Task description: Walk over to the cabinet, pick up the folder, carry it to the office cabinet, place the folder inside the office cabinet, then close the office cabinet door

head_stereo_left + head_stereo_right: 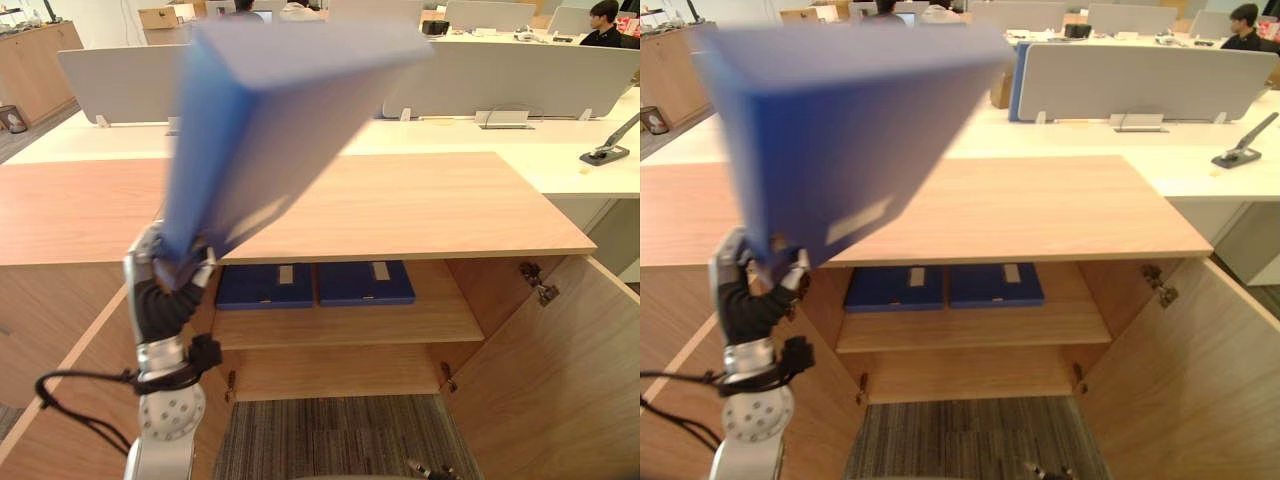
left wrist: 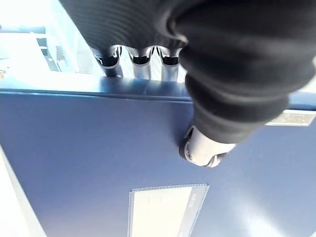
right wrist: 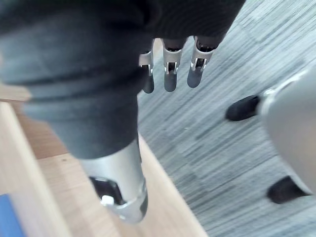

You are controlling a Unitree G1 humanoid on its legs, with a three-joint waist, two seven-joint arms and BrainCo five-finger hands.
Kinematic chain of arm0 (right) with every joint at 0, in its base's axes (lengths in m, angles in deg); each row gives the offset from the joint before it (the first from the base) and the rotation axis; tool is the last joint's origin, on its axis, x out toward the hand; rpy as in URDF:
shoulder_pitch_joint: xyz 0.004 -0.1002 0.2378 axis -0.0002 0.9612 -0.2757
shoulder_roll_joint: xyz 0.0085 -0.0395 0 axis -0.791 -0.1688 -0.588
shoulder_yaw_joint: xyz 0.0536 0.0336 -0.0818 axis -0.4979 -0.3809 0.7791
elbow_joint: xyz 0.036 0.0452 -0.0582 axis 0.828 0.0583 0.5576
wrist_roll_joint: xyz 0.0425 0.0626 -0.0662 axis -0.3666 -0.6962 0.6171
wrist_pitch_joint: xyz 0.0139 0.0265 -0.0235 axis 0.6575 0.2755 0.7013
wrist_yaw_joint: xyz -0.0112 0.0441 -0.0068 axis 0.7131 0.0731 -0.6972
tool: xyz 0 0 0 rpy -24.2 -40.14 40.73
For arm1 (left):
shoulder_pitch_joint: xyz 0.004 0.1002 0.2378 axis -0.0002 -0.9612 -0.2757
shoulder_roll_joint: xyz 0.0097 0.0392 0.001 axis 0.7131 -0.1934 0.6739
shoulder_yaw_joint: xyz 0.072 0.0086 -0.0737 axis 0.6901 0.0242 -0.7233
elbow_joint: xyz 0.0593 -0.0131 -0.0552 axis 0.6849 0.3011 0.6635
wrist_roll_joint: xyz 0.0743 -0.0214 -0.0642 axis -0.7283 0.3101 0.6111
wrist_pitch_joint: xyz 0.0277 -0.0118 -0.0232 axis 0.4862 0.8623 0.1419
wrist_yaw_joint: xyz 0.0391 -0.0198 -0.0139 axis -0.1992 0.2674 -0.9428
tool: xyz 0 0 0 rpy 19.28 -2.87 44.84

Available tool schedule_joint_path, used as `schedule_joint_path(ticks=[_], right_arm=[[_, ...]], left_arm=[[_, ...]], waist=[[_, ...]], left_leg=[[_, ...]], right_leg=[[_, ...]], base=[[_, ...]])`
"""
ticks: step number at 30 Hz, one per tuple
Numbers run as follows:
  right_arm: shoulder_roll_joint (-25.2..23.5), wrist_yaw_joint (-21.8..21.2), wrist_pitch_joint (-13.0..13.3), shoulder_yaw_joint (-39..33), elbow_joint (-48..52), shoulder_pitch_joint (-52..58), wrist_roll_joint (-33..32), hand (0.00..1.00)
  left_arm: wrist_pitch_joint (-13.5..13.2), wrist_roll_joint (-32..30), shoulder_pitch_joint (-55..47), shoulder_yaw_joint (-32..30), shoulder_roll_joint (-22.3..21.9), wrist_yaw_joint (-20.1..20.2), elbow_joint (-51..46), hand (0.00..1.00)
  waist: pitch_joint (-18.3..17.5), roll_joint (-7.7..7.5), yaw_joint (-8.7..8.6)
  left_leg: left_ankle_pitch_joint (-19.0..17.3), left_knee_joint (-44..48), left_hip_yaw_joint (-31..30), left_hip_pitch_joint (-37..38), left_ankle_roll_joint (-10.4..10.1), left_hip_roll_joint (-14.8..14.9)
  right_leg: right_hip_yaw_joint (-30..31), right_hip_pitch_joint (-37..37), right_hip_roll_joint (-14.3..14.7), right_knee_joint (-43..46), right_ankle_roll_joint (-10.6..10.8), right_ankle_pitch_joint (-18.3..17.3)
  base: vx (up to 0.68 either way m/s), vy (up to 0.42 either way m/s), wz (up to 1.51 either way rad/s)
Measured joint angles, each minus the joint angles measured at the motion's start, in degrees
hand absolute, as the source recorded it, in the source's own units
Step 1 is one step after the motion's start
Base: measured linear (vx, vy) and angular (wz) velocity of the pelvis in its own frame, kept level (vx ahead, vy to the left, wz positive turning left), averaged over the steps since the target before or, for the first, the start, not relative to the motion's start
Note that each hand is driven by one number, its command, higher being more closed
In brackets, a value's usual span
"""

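A blue folder (image 1: 270,110) is raised in front of me, held at its lower end by my left hand (image 1: 168,268), whose fingers and thumb pinch its edge; the left wrist view shows the thumb pressed on the blue cover (image 2: 98,148) with a clear label pocket. Below stands the office cabinet (image 1: 400,210) with a wooden top, both doors swung open. Two more blue folders (image 1: 315,284) lie flat on its shelf. My right hand (image 3: 170,64) hangs over grey carpet, fingers relaxed and straight, holding nothing.
The open right door (image 1: 560,370) and the open left door (image 1: 70,400) flank the cabinet opening. Behind are white desks with grey dividers (image 1: 510,75), a black stapler (image 1: 605,153) and a seated person (image 1: 603,22). Grey striped carpet (image 1: 330,435) lies in front.
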Motion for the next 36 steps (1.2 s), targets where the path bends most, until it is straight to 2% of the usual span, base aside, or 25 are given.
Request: schedule_joint_path(ticks=[3,8,11,15,18,22,23,26,30,36], right_arm=[[-0.05,1.05,2.04,1.39,16.01,3.61,-0.58,0.00],[-2.11,0.63,3.91,4.53,39.56,8.05,-0.57,0.00],[-2.30,-1.44,4.74,7.51,52.23,10.17,0.29,0.00],[-1.50,-5.96,6.50,10.47,62.45,9.35,-0.75,0.00],[-0.10,-9.17,6.70,12.54,65.97,6.29,-5.31,0.00],[6.72,-12.81,7.53,16.16,67.03,-3.20,-13.34,0.00],[10.20,-13.77,7.61,17.79,67.01,-7.13,-17.15,0.00],[15.83,-15.33,7.63,21.99,66.74,-13.46,-22.75,0.00],[22.37,-16.01,7.55,26.33,62.60,-21.12,-30.52,0.00],[26.75,-15.24,7.43,31.98,58.30,-28.60,-35.36,0.00]], left_arm=[[-1.58,6.36,-3.45,-1.08,-1.83,0.59,-3.44,1.00],[-3.22,13.79,-6.31,-0.86,-3.23,5.07,-5.86,1.00],[-3.29,14.17,-7.76,-0.13,-3.98,7.44,-5.85,1.00],[-3.21,14.13,-8.40,1.13,-3.91,10.30,-5.78,1.00],[-3.03,14.13,-8.32,2.66,-3.71,12.13,-5.32,1.00],[-2.19,13.72,-8.04,5.82,-1.89,14.60,-1.27,1.00],[-1.82,13.34,-8.04,7.15,-0.57,15.34,0.47,1.00],[-0.96,13.33,-8.13,9.64,1.55,16.46,2.85,1.00],[-0.65,14.41,-8.40,11.63,2.57,16.97,3.91,1.00],[-0.53,18.04,-10.69,13.42,4.64,16.92,3.98,1.00]], waist=[[0.00,-0.05,-0.50],[0.09,-0.13,-1.30],[0.37,-0.20,-1.67],[0.61,-0.37,-1.71],[0.68,-0.47,-1.61],[0.73,-0.56,-1.20],[0.74,-0.57,-0.77],[0.74,-0.59,-0.17],[0.74,-0.64,0.95],[0.73,-0.66,1.31]], left_leg=[[-0.10,-0.01,0.16,-0.09,-0.09,-0.13],[-0.10,0.00,0.65,-0.10,-0.08,-0.16],[-0.20,0.03,1.02,-0.11,-0.08,-0.15],[-0.47,0.06,1.84,-0.17,-0.26,-0.11],[-0.58,0.23,2.20,-0.17,-0.17,-0.16],[-0.71,0.55,2.43,-0.17,0.15,-0.19],[-0.76,0.69,2.46,-0.17,0.21,-0.18],[-0.93,1.03,2.47,-0.17,0.28,-0.15],[-1.07,1.25,2.58,-0.07,0.39,-0.18],[-1.05,1.33,2.58,-0.03,0.41,-0.19]], right_leg=[[0.23,-0.52,-0.19,0.79,0.32,-0.24],[0.78,-0.96,-0.26,0.88,0.39,-0.28],[1.13,-1.21,-0.24,0.86,0.41,-0.27],[2.26,-1.83,-0.14,0.86,0.48,-0.21],[2.82,-2.02,-0.17,0.81,0.59,-0.12],[3.17,-2.01,-0.21,0.77,0.74,-0.02],[3.21,-1.99,-0.22,0.80,0.75,-0.02],[3.22,-1.89,-0.21,0.88,0.75,-0.02],[3.37,-1.82,-0.26,1.11,0.75,-0.02],[3.37,-1.82,-0.27,1.46,0.75,-0.02]], base=[[-0.01,0.005,-0.02],[-0.02,0.011,-0.05],[0.00,0.006,-0.06],[0.00,0.008,-0.13],[0.01,0.012,-0.12],[0.00,0.009,-0.04],[0.00,0.000,0.00],[0.00,0.000,0.00],[0.00,0.000,0.00],[0.00,0.000,0.00]])
